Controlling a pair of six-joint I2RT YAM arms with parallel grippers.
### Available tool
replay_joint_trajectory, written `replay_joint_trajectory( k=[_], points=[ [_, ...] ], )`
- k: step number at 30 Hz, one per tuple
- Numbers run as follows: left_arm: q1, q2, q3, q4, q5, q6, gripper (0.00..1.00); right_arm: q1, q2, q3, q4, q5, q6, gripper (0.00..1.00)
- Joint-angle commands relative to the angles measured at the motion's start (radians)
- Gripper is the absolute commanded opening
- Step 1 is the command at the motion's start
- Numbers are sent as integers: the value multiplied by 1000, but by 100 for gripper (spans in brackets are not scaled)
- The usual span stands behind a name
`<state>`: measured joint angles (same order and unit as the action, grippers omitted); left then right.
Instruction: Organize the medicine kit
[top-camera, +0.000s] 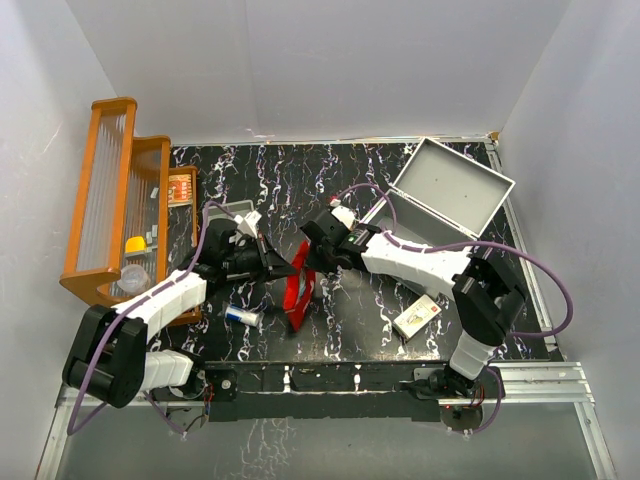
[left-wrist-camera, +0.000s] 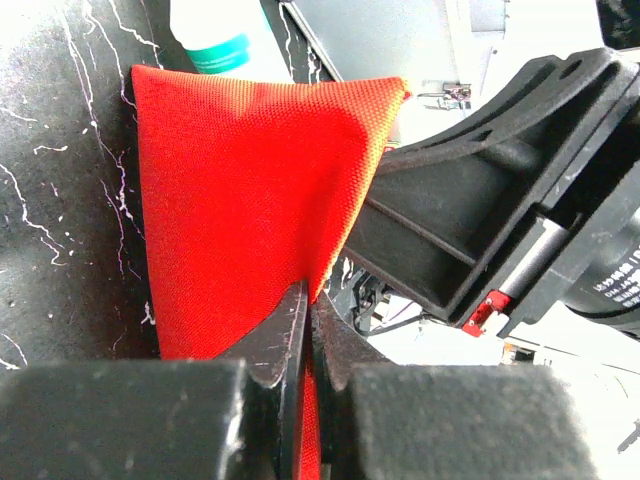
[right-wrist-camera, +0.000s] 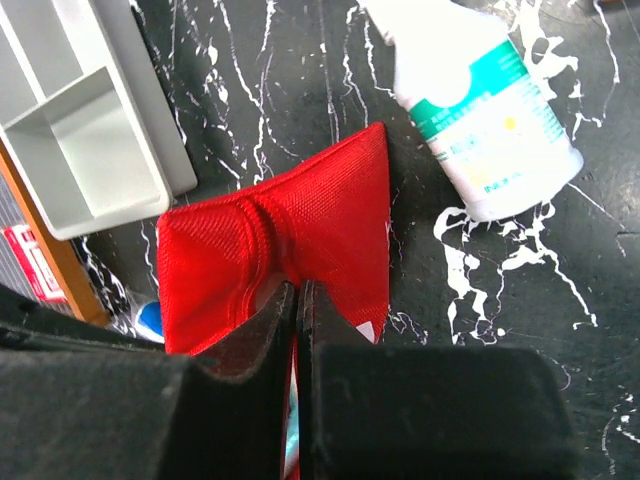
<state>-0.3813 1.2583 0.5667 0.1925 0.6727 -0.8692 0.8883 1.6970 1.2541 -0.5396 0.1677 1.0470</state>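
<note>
The medicine kit (top-camera: 452, 193), a light-grey metal case, stands open at the back right with its lid raised. Between the two arms a red pouch (top-camera: 298, 292) is held up off the black marbled table. My left gripper (top-camera: 284, 268) is shut on one edge of the red pouch (left-wrist-camera: 240, 190), the fabric pinched at the left gripper (left-wrist-camera: 308, 305). From the other side my right gripper (top-camera: 310, 258) is also shut on it. In the right wrist view the red pouch (right-wrist-camera: 300, 230) folds into the right gripper (right-wrist-camera: 299, 292).
A white bottle with a green label (right-wrist-camera: 485, 110) lies on the table beyond the pouch. A shallow grey tray (right-wrist-camera: 95, 125) sits beside a wooden rack (top-camera: 108, 205). A white box (top-camera: 417, 316) and a blue-and-white tube (top-camera: 243, 316) lie near the front.
</note>
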Motion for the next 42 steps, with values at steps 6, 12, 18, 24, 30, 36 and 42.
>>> replay_joint_trajectory(
  k=[6, 12, 18, 24, 30, 36, 42],
  points=[
    [2, -41, 10, -55, 54, 32, 26, 0, -1, 25, -3, 135, 197, 0],
    [2, -174, 19, -188, 42, 156, 59, 1, -13, 32, 7, 148, 184, 0],
    [-1, -342, -40, -193, 1, 243, 72, -1, 19, 62, 8, 141, 204, 0],
    [-12, -486, -87, -163, -153, 278, 73, -14, 71, 100, 14, 142, 209, 0],
    [-27, -538, -48, -260, -351, 356, 72, -62, 114, 134, 37, 119, 167, 0],
    [-34, -519, -100, -218, -332, 322, 72, -96, 133, 158, 57, 99, 126, 0],
    [-112, -470, -115, -195, -395, 338, 72, -122, 156, 177, 77, 71, 113, 0]
  ],
)
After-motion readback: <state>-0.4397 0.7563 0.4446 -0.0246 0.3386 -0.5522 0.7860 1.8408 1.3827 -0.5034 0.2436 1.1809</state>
